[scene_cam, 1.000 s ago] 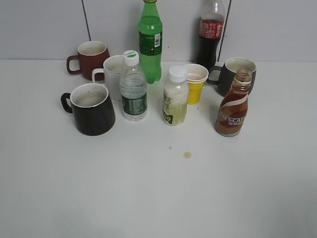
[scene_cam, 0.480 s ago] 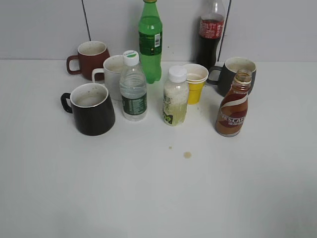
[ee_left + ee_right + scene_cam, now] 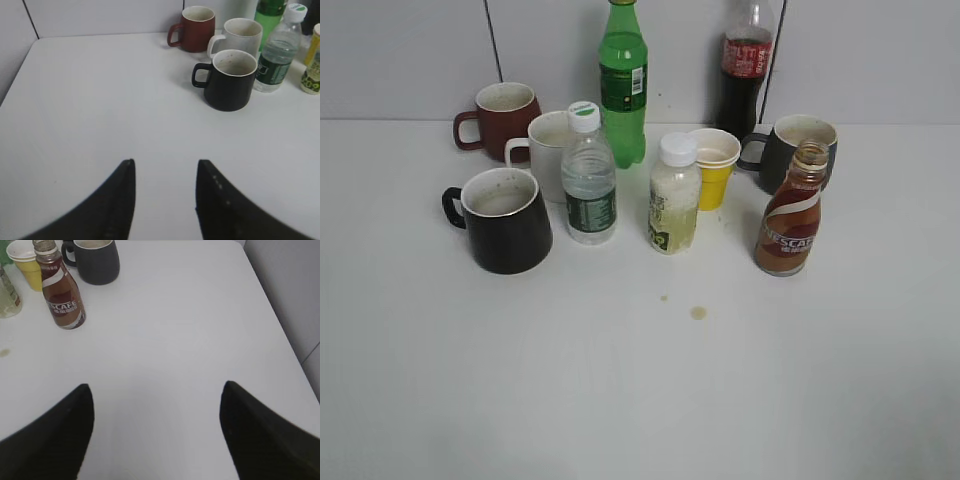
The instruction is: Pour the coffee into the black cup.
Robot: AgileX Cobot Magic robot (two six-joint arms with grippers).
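The coffee, a brown Nescafe bottle [image 3: 790,222] with no cap, stands upright on the right of the white table; it also shows in the right wrist view [image 3: 61,292]. The black cup [image 3: 505,220] stands upright on the left, handle to the left, with a whitish stained inside; it also shows in the left wrist view [image 3: 230,79]. My left gripper [image 3: 165,167] is open and empty, well short of the black cup. My right gripper [image 3: 157,390] is open and empty, well short of the coffee bottle. Neither gripper shows in the exterior view.
Between cup and coffee stand a clear water bottle [image 3: 588,178], a white mug [image 3: 548,152] and a pale yellow drink bottle [image 3: 674,196]. Behind are a maroon mug [image 3: 503,118], a green bottle [image 3: 623,82], a yellow paper cup [image 3: 714,166], a cola bottle [image 3: 744,66] and a dark grey mug [image 3: 793,148]. Brown drops [image 3: 698,312] stain the table.
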